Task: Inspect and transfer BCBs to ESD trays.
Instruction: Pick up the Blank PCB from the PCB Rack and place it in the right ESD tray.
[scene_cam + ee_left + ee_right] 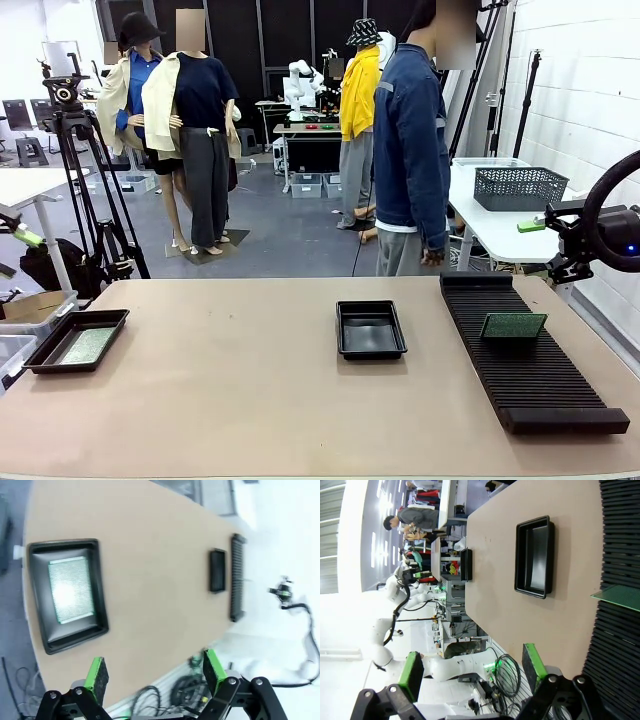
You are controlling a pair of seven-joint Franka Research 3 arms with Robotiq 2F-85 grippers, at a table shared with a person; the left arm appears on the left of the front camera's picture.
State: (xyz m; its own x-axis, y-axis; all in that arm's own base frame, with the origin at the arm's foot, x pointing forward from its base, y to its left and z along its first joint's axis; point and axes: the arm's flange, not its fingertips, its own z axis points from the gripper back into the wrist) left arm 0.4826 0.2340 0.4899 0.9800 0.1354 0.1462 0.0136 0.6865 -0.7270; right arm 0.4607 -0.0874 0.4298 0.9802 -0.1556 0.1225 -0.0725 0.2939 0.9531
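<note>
— What holds what?
— A flat board (88, 345) lies in the left tray (50, 369) at nine o'clock; a second board (513, 326) stands in the rack (540, 385) at three. The middle tray (370, 354) shows bare floor.
— Grippers?
— Left gripper (155, 672) and right gripper (470, 667): jaws apart.

Ribbed black rack (545, 385) (right side) lies on table (230, 390).

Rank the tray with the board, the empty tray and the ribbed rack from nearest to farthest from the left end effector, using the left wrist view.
1. Tray with the board, on the robot's left, just ahead of the left end effector.
2. Empty tray, mid-table.
3. Ribbed rack, just beyond it, on the right.
</note>
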